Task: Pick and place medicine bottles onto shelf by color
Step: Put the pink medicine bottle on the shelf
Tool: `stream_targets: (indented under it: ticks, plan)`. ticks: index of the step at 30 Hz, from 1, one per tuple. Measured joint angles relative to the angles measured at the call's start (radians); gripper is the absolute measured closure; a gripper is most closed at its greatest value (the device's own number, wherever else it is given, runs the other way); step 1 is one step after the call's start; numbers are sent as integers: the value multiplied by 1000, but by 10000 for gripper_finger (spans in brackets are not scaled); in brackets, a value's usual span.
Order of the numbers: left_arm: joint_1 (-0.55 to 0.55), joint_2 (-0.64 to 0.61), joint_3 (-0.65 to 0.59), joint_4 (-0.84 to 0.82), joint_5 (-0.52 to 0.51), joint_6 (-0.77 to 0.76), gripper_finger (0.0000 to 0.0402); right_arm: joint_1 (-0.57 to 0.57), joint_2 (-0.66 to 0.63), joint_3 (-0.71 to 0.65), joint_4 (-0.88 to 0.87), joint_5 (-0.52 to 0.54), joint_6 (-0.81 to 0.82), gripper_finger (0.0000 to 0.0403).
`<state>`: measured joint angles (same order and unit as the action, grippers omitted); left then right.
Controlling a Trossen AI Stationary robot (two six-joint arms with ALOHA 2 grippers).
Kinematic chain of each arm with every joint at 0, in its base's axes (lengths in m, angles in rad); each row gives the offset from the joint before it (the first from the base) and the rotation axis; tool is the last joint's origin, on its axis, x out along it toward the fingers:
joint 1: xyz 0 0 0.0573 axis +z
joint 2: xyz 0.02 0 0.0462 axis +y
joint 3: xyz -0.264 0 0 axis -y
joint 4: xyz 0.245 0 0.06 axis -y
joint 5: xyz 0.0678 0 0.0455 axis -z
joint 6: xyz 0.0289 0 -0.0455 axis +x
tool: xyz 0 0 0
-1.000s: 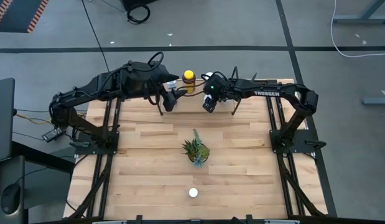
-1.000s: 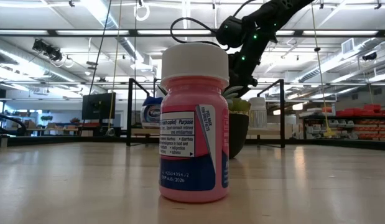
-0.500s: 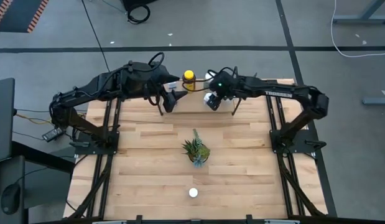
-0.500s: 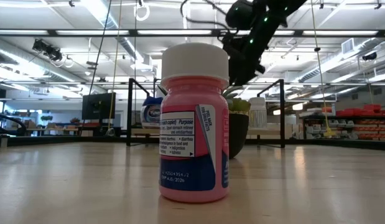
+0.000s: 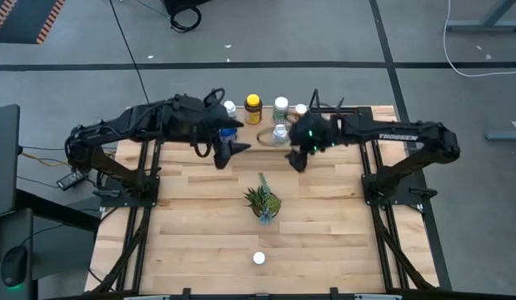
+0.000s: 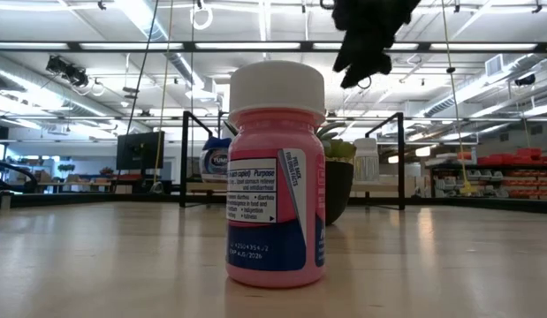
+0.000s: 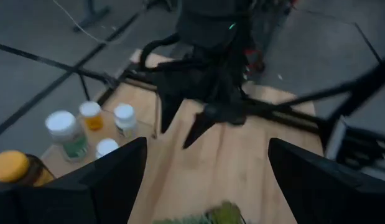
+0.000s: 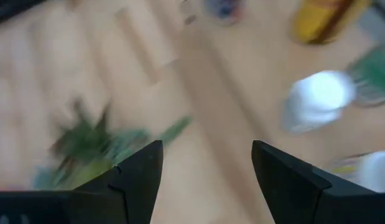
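Left claw (image 5: 222, 156): spread, empty, above far worktop (image 5: 324, 225).
Right claw (image 5: 296, 158): spread, empty, just right of it.
Bottles (image 5: 280, 108): clustered on shelf (image 5: 266, 137), far edge.
Pink bottle (image 6: 275, 177): near edge, alone.
Plant (image 5: 263, 202): mid-worktop, prob. between.

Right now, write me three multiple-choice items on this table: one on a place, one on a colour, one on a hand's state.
1. Where does the pink bottle stand?
A. On the shelf
B. On the tabletop near the front edge, apart from the shelf
C. In the left hand

2. What colour is its cap?
A. White
B. Yellow
C. Blue

3. How is the right hand?
A. Shut on a bottle
B. Open and empty
C. Not in view

Answers:
1 B: the high view shows it alone in front of the potted plant, far from the shelf.
2 A: the low view shows a white cap.
3 B: its wrist view shows spread fingers with nothing between.
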<state>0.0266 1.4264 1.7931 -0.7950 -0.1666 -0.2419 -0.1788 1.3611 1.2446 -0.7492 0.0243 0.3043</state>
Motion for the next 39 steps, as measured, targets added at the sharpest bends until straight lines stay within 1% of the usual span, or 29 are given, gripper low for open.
stream_targets:
  ticks: [5, 8, 12, 16, 19, 22, 26, 31, 35, 39]
  plan:
    - [-78, 11, -1, -73, 14, -38, 61, 178, -2, 0, -91, -7, 49, 150]
    - [-147, 30, 0, -74, 15, -61, 61, 290, -2, 0, -108, 6, 116, 150]
    - [-247, 74, 0, -73, 15, -69, 61, 421, -2, 0, -141, 53, 267, 150]
    - [-344, 133, 0, -71, 16, -144, 61, 538, -2, 0, -148, 92, 425, 150]
    - [-416, 182, 0, -67, 15, -154, 61, 625, -2, 0, -148, 118, 539, 150]
    - [-473, 237, 0, -67, 16, -155, 61, 713, -2, 0, -148, 174, 637, 150]
    - [-529, 319, 0, -62, 15, -145, 60, 824, -1, 0, -147, 276, 742, 150]
    - [-569, 419, 0, -50, 18, -144, 60, 926, -1, 0, -146, 370, 848, 150]
    - [-575, 488, 0, -28, 99, -171, 60, 973, -1, 0, -141, 428, 933, 150]
    - [-575, 547, 0, -1, 118, -161, 60, 994, -1, 0, -133, 463, 982, 150]
